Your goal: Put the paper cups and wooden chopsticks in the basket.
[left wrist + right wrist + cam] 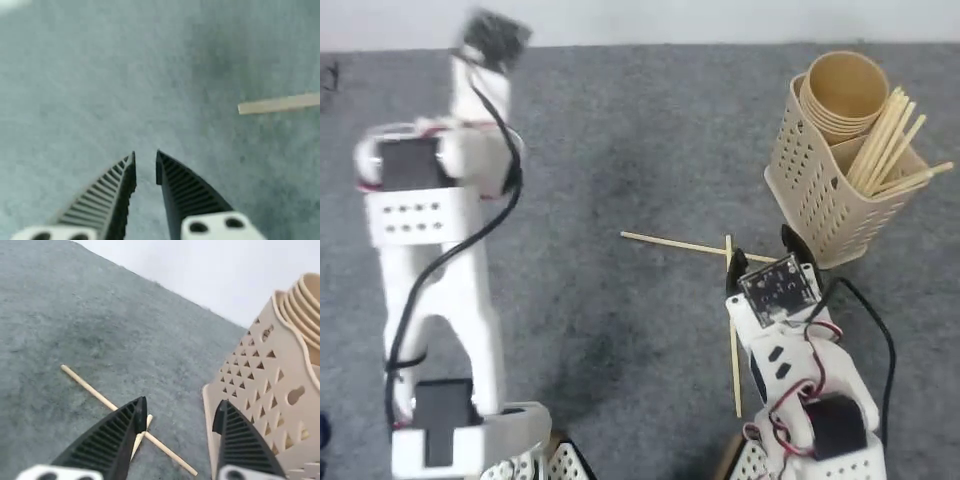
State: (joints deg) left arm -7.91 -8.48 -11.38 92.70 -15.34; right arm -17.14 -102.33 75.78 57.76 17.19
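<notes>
Two loose sticks on the floor covering, as I see them from my remote station. The beige perforated plastic basket [810, 190] stands at the far right of the grey carpeted table top [620, 130]. A nested stack of tan paper cups [845, 85] sits in one compartment, and a bundle of pale wooden chopsticks [890, 140] leans out of the compartment next to it.

Two more wooden chopsticks lie outside on the carpet. One long chopstick [670, 242] runs crosswise toward the basket's foot. The second chopstick [733, 350] runs lengthwise beside the right arm, and the two cross near its far end.

My right gripper [762, 250] hangs low over that crossing, just beside the basket's base. Its claw is partly open and grasps nothing. On its own wrist camera, the right gripper [181, 412] has one black ribbed finger [117, 435] above the crossed sticks. The other finger is next to the basket [260, 390] wall, with the cup rims [305, 305] above.

My left gripper [145, 155] hovers over bare carpet, well apart from the basket. Its fingers are parted by only a narrow gap and hold nothing. The blunt end of a chopstick [280, 103] lies off to one side of it.
</notes>
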